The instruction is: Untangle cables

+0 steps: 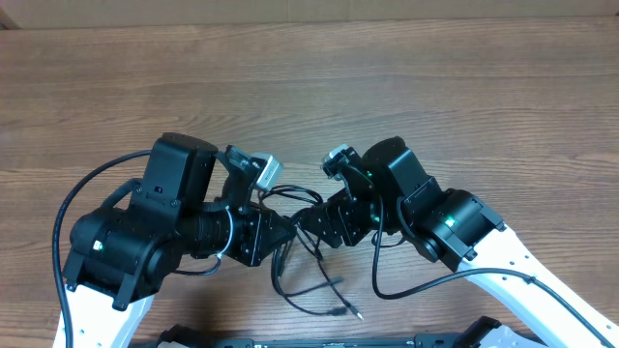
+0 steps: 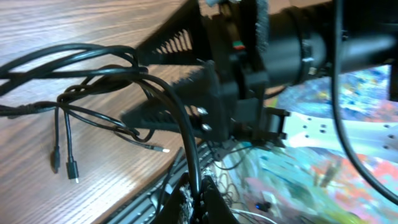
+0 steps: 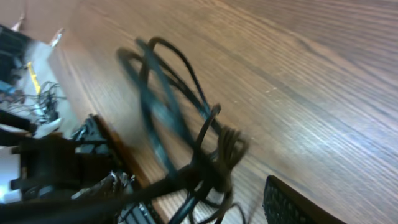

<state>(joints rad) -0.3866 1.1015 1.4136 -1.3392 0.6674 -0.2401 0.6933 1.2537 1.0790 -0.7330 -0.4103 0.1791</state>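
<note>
Wooden table (image 1: 406, 77); cables (image 3: 221, 152) bunched near edge; left fingers (image 2: 214, 202) pinched on cables, right fingers (image 2: 165, 115) spread apart.

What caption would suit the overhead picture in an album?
A left arm and right arm meet over tangled black cables on a wooden table.

Left arm (image 1: 145, 232), right arm (image 1: 426, 208) — black blocky housings on white lower links (image 1: 527, 275). Thick black cable (image 1: 77, 198) loops outside. Green light (image 1: 450, 222), silver wrist camera (image 1: 266, 169). Right pincer (image 2: 130, 84) — ribbed black fingers (image 2: 168, 43).
</note>
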